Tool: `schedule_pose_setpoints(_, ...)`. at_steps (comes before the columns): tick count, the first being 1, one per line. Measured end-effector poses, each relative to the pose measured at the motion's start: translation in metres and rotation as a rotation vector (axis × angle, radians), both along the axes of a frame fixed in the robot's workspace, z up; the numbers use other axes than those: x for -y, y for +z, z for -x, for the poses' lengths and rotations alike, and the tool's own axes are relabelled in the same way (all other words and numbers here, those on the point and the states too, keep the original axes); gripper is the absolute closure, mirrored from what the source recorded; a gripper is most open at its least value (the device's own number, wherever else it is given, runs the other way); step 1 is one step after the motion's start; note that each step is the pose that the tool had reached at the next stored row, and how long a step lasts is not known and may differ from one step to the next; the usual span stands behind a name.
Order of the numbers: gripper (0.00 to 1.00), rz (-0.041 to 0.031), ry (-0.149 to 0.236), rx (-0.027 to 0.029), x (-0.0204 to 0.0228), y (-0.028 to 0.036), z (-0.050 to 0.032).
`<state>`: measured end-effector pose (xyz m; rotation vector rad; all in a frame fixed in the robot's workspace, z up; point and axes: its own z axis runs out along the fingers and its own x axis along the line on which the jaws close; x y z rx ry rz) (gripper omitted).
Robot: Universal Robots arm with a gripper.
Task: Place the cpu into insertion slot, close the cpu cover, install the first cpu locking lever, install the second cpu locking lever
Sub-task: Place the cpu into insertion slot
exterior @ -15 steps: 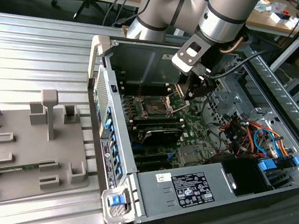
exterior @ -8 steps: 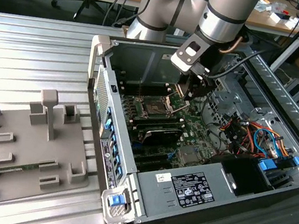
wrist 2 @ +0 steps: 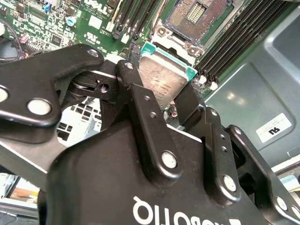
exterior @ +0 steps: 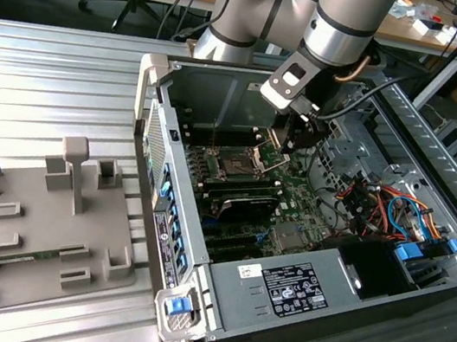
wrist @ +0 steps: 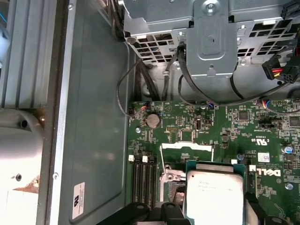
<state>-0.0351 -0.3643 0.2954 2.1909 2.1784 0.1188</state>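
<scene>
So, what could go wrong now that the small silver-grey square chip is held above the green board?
The black gripper holds the small silver-grey square cpu by two edges only; it could slip onto the dark-centred, silver-rimmed insertion slot.
The long black memory slots run beside the slot; the fingers might knock them.

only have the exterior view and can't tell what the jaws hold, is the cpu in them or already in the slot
observer: in them. The second wrist view has the jaws shut on the cpu by two opposite edges.
operator: so the slot's empty
observer: yes, the insertion slot shows bare contacts with nothing seated.
operator: which way up is the chip
observer: in both wrist views its silver top faces the camera, away from the board.
</scene>
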Motion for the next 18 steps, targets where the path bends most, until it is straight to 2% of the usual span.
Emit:
schedule_pose_setpoints(10,0.45,0.0001,0.000,0.0000,0.0000,-0.0022,0.0002)
schedule_pose_setpoints(18,0.45,0.0000,0.000,0.0000,0.0000,-0.0037,0.0054)
